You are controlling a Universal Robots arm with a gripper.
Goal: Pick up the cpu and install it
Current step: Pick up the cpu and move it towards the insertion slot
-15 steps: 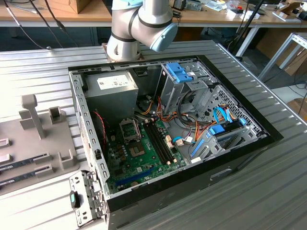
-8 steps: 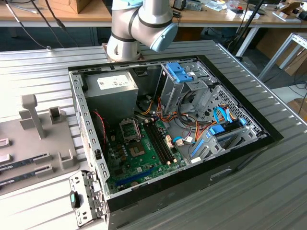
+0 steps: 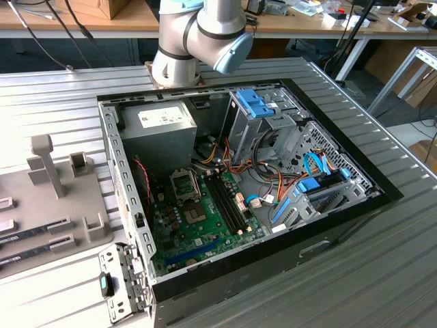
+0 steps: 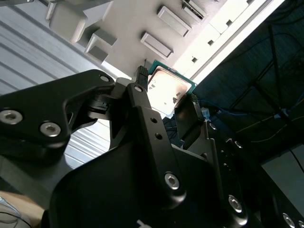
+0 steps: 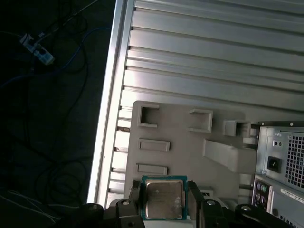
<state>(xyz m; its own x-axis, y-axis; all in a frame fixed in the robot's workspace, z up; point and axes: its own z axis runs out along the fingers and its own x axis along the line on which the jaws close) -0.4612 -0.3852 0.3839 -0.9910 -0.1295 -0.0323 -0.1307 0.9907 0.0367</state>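
In both wrist views the cpu (image 5: 163,199) (image 4: 167,89), a flat square chip with a silvery top and a thin green rim, sits between my two black fingers (image 5: 134,199). My gripper (image 5: 164,189) (image 4: 164,90) is shut on it by two opposite edges. It hangs above the grey parts holder (image 5: 190,152) (image 4: 142,19), near that holder's edge. In the exterior view the open computer case (image 3: 341,219) lies on its side, and the silvery socket frame (image 3: 185,184) shows on the green motherboard (image 3: 198,225). My arm (image 3: 198,34) rises behind the case.
The grey holder (image 3: 61,205) lies at the exterior view's left on the ribbed metal table (image 3: 382,273), with long narrow sticks (image 3: 34,232) in its slots. Inside the case are a power supply (image 3: 157,123), blue-tabbed drive cages (image 3: 256,102) and cable bundles (image 3: 273,184). The table edge (image 5: 107,118) drops to dark floor.
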